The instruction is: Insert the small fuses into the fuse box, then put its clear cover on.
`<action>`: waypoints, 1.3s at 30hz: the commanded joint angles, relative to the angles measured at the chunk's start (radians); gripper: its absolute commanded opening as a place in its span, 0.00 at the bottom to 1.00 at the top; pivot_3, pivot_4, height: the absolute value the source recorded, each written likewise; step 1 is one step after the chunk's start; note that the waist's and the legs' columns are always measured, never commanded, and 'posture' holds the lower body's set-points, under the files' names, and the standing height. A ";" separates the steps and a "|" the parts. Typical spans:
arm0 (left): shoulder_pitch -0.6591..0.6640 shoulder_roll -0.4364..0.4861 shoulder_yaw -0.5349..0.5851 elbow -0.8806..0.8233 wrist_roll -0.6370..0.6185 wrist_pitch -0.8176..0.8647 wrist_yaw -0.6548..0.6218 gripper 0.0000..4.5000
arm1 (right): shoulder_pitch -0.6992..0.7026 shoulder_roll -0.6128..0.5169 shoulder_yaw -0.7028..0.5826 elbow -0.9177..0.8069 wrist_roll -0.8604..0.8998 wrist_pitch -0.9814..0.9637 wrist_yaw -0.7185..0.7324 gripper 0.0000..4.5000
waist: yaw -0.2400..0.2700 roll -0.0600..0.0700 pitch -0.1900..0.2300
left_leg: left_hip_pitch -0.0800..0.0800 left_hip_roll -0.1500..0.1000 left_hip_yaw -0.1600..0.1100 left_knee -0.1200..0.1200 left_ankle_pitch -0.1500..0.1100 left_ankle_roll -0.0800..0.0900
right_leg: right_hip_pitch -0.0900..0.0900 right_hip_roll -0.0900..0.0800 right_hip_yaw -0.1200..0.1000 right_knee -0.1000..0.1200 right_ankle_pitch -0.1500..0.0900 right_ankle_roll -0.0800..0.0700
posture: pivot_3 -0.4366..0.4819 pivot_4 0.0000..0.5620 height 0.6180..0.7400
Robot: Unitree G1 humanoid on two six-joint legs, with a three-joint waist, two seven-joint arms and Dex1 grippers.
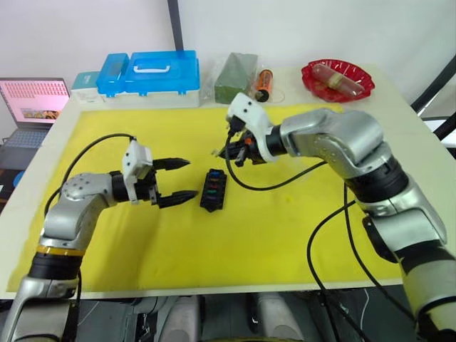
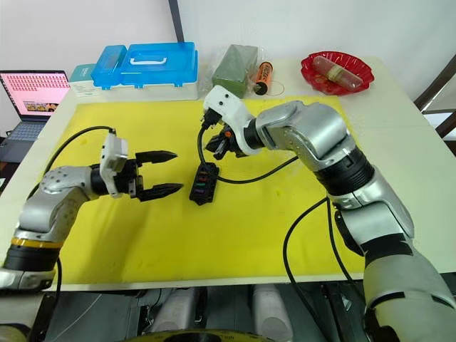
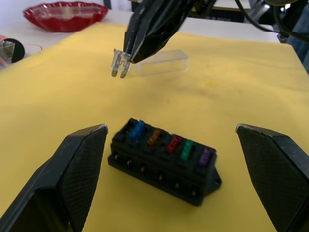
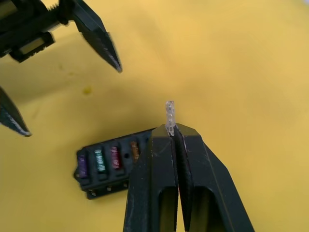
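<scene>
The black fuse box (image 1: 214, 189) lies on the yellow mat (image 1: 285, 235) with blue, orange, red, green and purple small fuses (image 3: 166, 142) seated in a row in its slots. My right gripper (image 1: 226, 152) hovers just above and beyond the box, shut on a pale translucent fuse (image 4: 170, 115) that sticks out past its tips. The clear cover (image 3: 161, 63) lies flat on the mat behind that gripper. My left gripper (image 1: 191, 178) is open beside the box's left side, with nothing between its fingers (image 3: 79, 164).
A blue-lidded storage case (image 1: 149, 71) stands at the table's back left, with a laptop (image 1: 32, 100) off the table's left edge. A green packet (image 1: 235, 77), an orange cylinder (image 1: 263, 82) and a red dish (image 1: 337, 78) line the back.
</scene>
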 commanded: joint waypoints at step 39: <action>-0.103 -0.081 -0.027 0.182 0.127 -0.140 -0.085 1.00 | 0.042 0.131 0.050 0.187 -0.427 -0.232 0.285 0.01 | -0.002 0.000 0.000 | 0.000 0.000 -0.001 0.000 0.000 -0.001 | -0.001 -0.001 0.000 0.002 0.000 0.000 | 0.48 0.27 1.00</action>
